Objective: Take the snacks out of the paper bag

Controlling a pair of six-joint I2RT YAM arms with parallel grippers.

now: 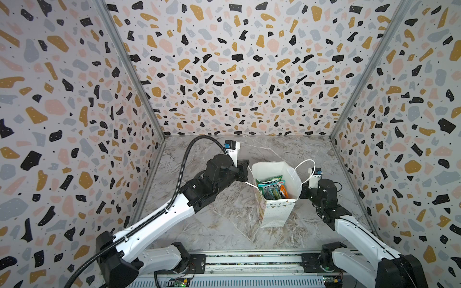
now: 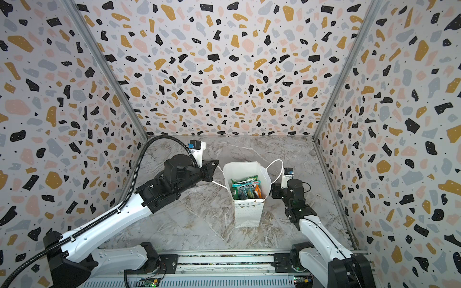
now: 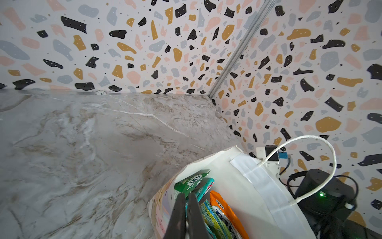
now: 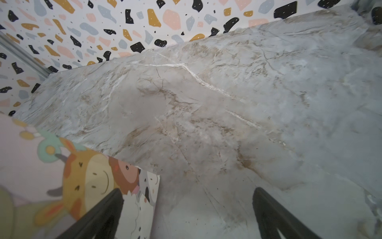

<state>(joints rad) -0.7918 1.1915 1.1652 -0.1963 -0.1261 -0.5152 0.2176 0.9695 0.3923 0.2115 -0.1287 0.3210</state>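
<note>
- The left arm (image 1: 159, 224) is stretching in high, its left gripper (image 3: 187, 196) squeezing jaws together, apparently pinching the upright paper bag (image 1: 277, 214) at its rim.
- The right gripper (image 4: 187, 190) is hovering outside the opposite wall, jaws wide apart.
- The snacks (image 1: 272, 189) are standing on end inside, just past the left jaws; the free right ones, I'd say, needing a climb over the rim.
</note>
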